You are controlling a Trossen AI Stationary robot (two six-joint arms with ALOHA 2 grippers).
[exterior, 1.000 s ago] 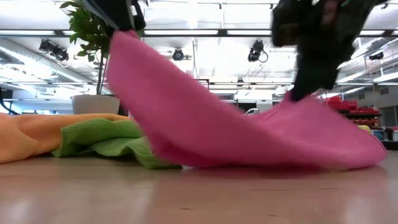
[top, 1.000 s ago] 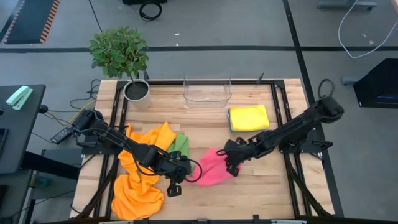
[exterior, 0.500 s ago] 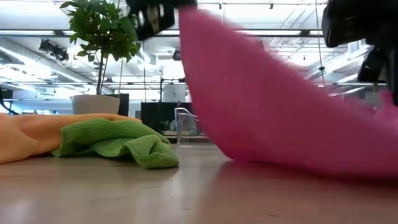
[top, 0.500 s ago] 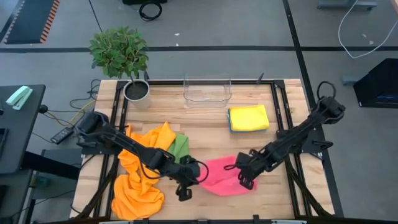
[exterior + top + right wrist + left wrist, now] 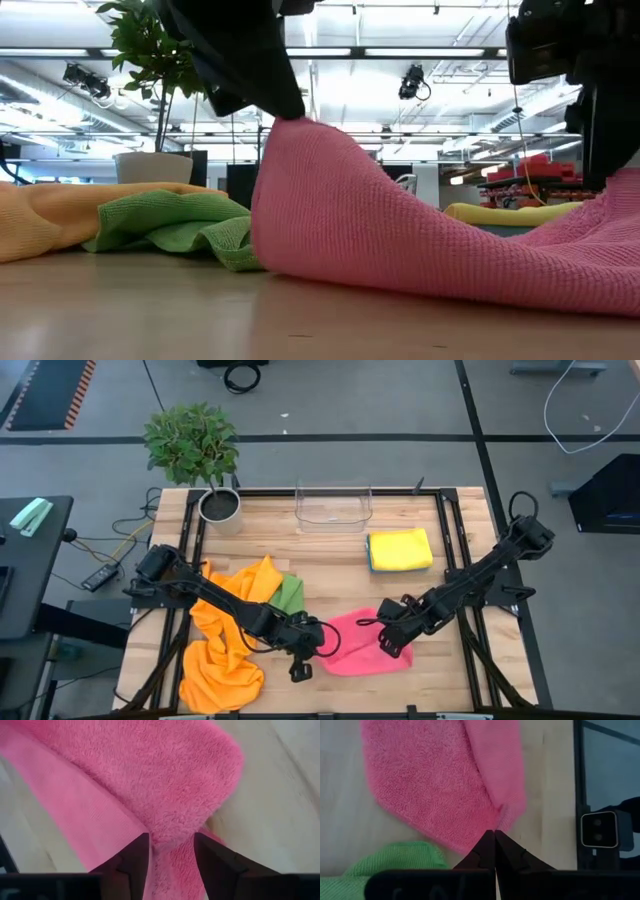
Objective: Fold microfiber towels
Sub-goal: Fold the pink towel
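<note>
A: Near the front edge of the worktop [image 5: 330, 590], the pink towel [image 5: 365, 648] lies bunched. The left gripper [image 5: 318, 647] pinches its left end with fingers pressed together on the fabric; that corner is lifted into a peak in the low view.

B: And the right gripper [image 5: 392, 639]?

A: On the towel's right end, fingers set narrowly apart with pink cloth bunched between them. Whether it grips firmly, I can't tell.

B: So what might fail?

A: I'd judge the left pinch thin: only an edge sits between the tips, so a pull could slip it free. If the arms draw unevenly, the cloth would land twisted, not flat.

B: Anything behind?

A: The green towel [image 5: 289, 594] and orange towels [image 5: 222, 645] are heaped near the left front corner, just beside the left arm; a sweep there could drag them along. Farther back, the yellow towel [image 5: 400, 549] lies folded towards the right edge, and the clear bin [image 5: 333, 506] stands at the back edge.
</note>
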